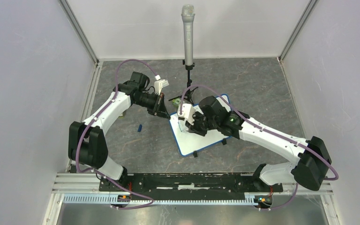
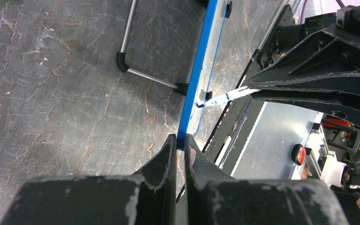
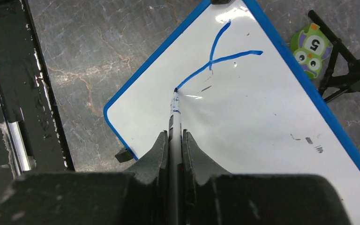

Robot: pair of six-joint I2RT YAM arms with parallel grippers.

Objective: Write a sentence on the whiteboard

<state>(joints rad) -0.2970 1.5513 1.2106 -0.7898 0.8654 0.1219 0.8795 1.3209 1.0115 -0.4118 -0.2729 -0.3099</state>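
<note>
At centre left of the top view, the left gripper (image 2: pixel 180 140) is seen clenched on the thin blue edge of the whiteboard (image 1: pixel 193 140), which is set askew on the grey table (image 1: pixel 262 84) at mid-frame. In the right wrist view, the sentence (image 3: pixel 212 61) is shown as only two crossing blue strokes at upper middle. Below them, a marker (image 3: pixel 174 115) is grasped by the right gripper (image 3: pixel 174 140), its tip touching the longer stroke's end. An owl sticker (image 3: pixel 311 49) is seen at upper right, just beside the board.
</note>
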